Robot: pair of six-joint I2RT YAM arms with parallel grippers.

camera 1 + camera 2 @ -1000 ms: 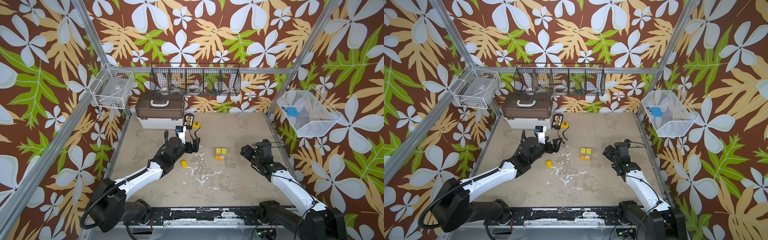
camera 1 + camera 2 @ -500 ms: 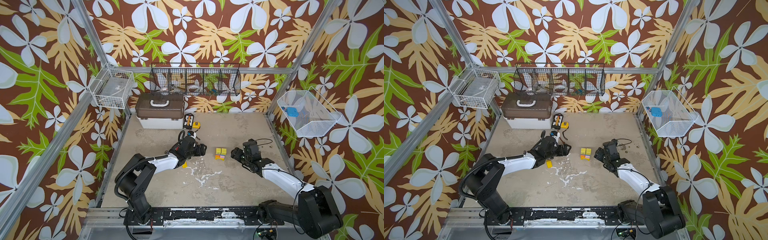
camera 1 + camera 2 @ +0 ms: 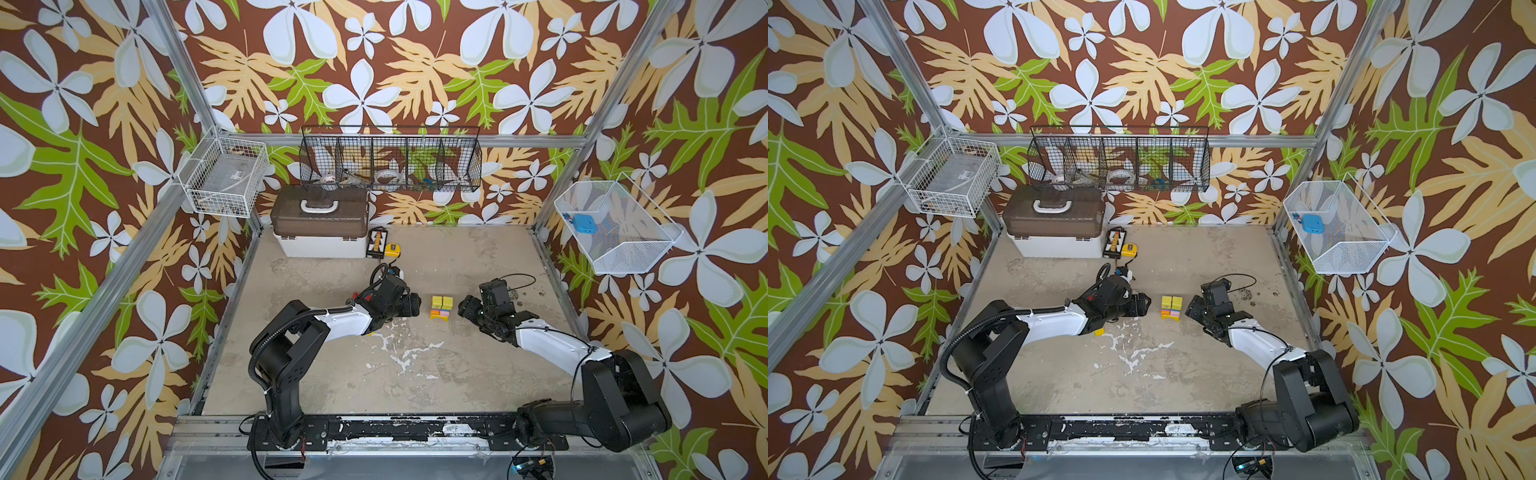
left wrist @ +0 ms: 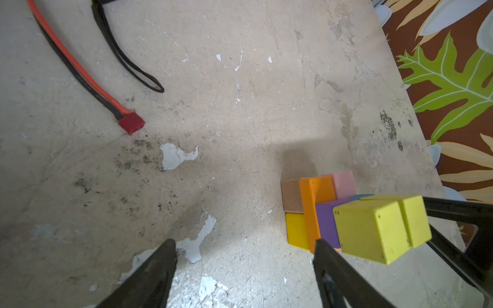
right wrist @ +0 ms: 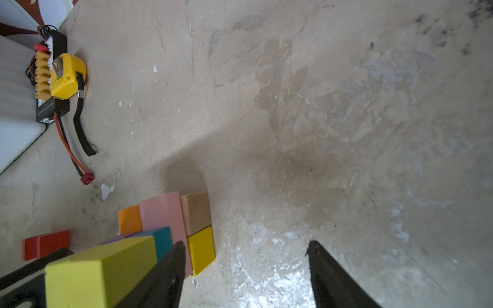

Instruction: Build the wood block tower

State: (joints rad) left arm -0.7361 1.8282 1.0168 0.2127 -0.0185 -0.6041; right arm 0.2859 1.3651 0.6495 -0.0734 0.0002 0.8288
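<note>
Tower looks half built, both my hands empty.
In both top views the tower (image 3: 439, 308) stands on the tabletop (image 3: 374, 374) between my left hand (image 3: 415, 306) and right hand (image 3: 463, 307). Left wrist: fingers (image 4: 160, 266) spread, tower just beside. Right wrist: spread too; I think the red block (image 5: 46, 244) goes next.

No text, number or brand could be read anywhere. Faint marks on the black board (image 5: 46, 112) beside the yellow tape measure (image 5: 66, 77) were too blurred.
</note>
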